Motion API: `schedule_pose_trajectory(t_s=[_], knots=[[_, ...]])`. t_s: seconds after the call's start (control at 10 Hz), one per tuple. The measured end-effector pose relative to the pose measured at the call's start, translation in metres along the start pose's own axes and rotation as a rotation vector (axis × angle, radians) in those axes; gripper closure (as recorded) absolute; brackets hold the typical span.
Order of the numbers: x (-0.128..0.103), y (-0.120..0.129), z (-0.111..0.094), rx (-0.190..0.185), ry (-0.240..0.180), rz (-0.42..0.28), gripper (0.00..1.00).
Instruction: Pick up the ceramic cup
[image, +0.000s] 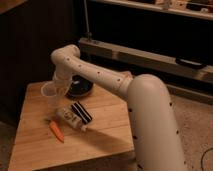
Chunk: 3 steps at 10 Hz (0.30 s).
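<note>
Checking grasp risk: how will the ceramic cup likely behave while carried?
The ceramic cup, off the table at the gripper, looks rigid and probably light. Its smooth tapering wall may slip. Dropped on wood, it would likely chip.

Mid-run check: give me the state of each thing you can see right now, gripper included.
ceramic cup: lifted off the table, at the arm's end.
gripper: at the cup, above the table's left part.
black bowl: upright on table.
carrot: lying flat.
white bottle: lying on its side.
</note>
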Motion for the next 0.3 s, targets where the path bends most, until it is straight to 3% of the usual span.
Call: schedule_pose_trajectory(t_s=[0.1, 0.3], knots=[[-0.0027, 0.0005, -0.0104, 0.009, 0.015, -0.002, 1.0], [-0.0036, -0.0013, -0.0118, 0.012, 0.018, -0.004, 1.0]])
